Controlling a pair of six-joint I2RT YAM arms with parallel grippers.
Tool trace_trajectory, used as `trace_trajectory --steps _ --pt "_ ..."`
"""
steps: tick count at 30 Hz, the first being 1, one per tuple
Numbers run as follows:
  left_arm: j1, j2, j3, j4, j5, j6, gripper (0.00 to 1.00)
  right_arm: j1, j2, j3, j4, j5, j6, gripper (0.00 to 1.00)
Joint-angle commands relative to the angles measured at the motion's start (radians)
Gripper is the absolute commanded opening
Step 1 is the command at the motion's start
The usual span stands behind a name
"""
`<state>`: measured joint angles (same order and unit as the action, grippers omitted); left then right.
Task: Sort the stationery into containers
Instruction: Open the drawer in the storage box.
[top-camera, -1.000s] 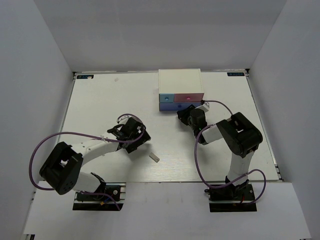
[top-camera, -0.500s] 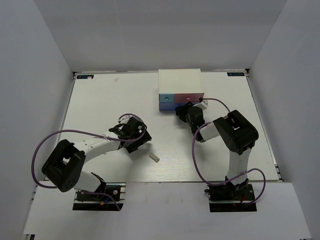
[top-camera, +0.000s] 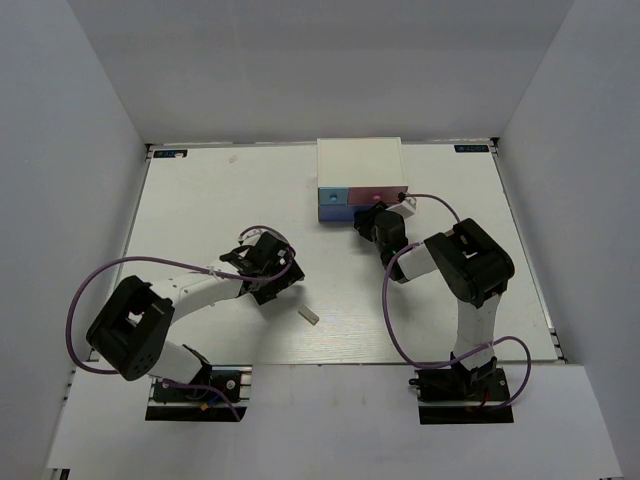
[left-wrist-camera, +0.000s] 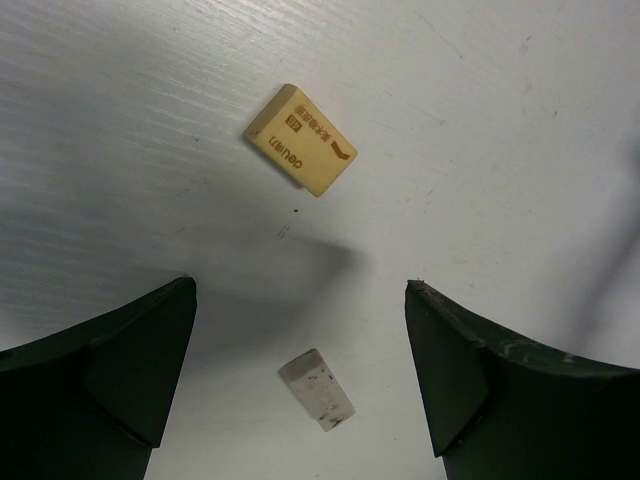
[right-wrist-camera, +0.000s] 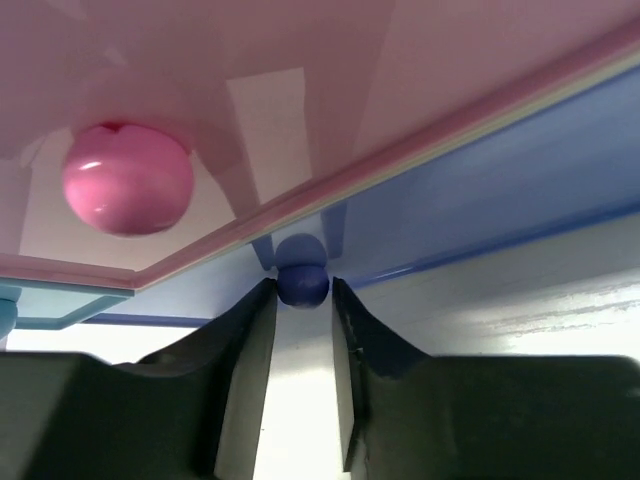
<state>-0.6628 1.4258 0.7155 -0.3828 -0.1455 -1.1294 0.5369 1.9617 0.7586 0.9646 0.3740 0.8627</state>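
My left gripper (left-wrist-camera: 300, 292) hangs open over the table, also seen in the top view (top-camera: 270, 276). A small grey-white eraser (left-wrist-camera: 316, 389) lies between its fingers, untouched. A tan eraser (left-wrist-camera: 300, 153) lies just beyond the fingertips. One pale eraser (top-camera: 311, 316) shows on the table beside that gripper. My right gripper (right-wrist-camera: 302, 292) is at the front of the white drawer unit (top-camera: 360, 162), shut on the purple-blue drawer's knob (right-wrist-camera: 302, 283). Above it are the pink drawer (right-wrist-camera: 330, 70) and its pink knob (right-wrist-camera: 127, 178).
The drawer unit stands at the back middle of the table (top-camera: 200, 200), its pastel fronts (top-camera: 360, 198) facing the arms. A sliver of the light blue drawer (right-wrist-camera: 60, 305) shows at the left of the right wrist view. Purple cables loop from both arms.
My right gripper moved toward the drawer unit, and the purple-blue drawer has stayed shut. The left gripper shifted slightly and stayed open.
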Motion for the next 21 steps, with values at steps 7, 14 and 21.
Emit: trace_trajectory --steps 7,14,21 --pt "0.005 -0.007 0.033 0.005 0.001 0.008 0.95 0.000 -0.001 0.015 0.086 0.039 -0.060 0.17" --pt "0.005 -0.007 0.033 0.005 0.001 0.017 0.95 0.008 -0.064 -0.074 0.083 -0.003 -0.057 0.11" --pt "0.005 -0.007 0.033 0.015 0.001 0.017 0.95 0.029 -0.162 -0.204 0.062 -0.021 -0.036 0.09"
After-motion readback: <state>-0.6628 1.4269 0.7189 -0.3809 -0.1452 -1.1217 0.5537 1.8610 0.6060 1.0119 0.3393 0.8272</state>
